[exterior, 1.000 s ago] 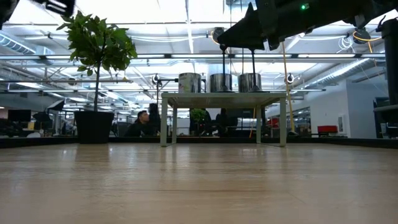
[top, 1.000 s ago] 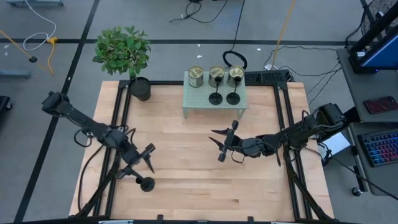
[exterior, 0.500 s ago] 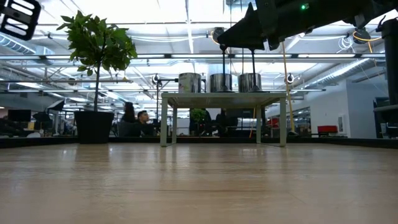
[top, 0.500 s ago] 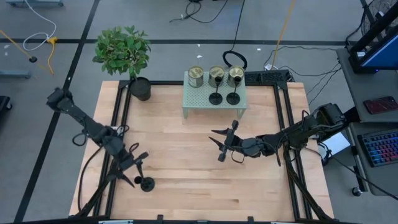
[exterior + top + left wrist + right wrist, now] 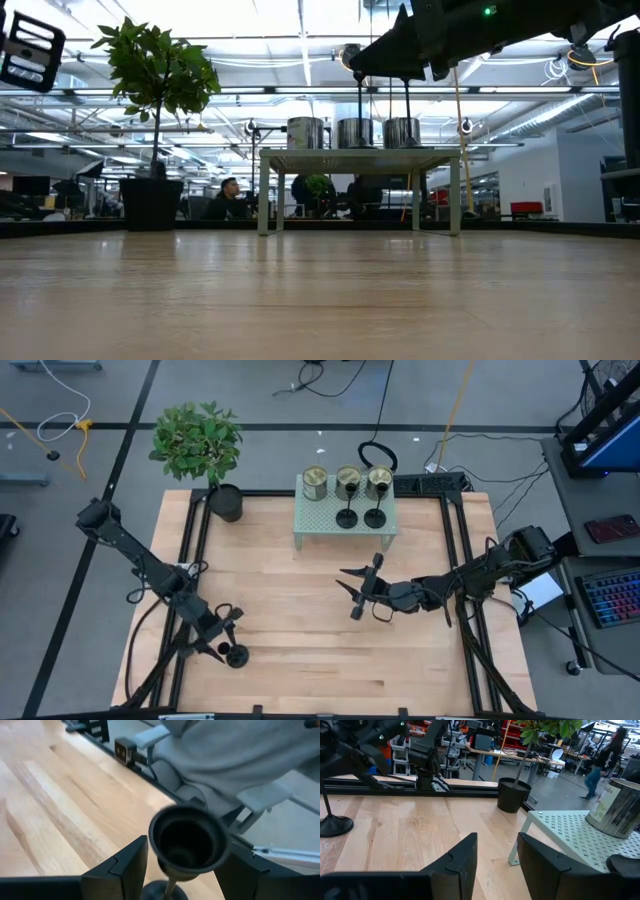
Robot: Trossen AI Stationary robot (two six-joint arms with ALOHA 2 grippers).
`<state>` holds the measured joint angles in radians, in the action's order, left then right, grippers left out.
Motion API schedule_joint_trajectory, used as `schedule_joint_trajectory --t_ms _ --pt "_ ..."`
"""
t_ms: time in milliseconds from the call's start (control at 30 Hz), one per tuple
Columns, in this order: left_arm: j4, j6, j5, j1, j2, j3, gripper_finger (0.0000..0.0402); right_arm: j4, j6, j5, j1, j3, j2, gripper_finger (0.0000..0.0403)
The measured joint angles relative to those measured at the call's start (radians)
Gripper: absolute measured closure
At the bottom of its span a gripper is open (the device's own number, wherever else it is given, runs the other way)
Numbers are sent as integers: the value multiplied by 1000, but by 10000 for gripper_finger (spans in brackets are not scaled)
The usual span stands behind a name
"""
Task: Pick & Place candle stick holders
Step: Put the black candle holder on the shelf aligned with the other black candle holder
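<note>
One black candle stick holder (image 5: 236,655) stands on its round base at the table's near left. My left gripper (image 5: 222,633) is open, slanting down from the left. In the left wrist view its fingers (image 5: 125,867) stand on either side of the holder's cup (image 5: 189,840); I cannot tell if they touch it. Two more black holders (image 5: 346,517) and three silver metal cans stand on a pale green stand (image 5: 320,530) at the far middle. My right gripper (image 5: 358,592) is open and empty above the table's middle, in front of the stand (image 5: 570,827).
A potted plant in a black pot (image 5: 226,502) stands at the table's far left corner, and also shows in the low view (image 5: 152,203). A black frame rail (image 5: 190,560) runs along the table's left and right sides. Bare wood lies between the two grippers. People show in the room beyond.
My left gripper has gone down and toward the table's near edge, to the black holder at the near left, and now has its fingers around the holder's cup. The holder has stayed where it was.
</note>
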<state>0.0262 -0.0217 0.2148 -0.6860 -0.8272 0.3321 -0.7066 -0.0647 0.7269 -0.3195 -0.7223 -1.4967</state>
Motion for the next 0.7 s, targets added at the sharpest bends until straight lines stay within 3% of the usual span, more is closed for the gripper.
schedule_joint_trajectory --t_ms 333,700 --pt "-1 -10 -6 0 -140 0 207 0 0 0 0 0 0 273" --pt "12 -8 -17 0 -183 0 364 0 0 0 0 0 0 273"
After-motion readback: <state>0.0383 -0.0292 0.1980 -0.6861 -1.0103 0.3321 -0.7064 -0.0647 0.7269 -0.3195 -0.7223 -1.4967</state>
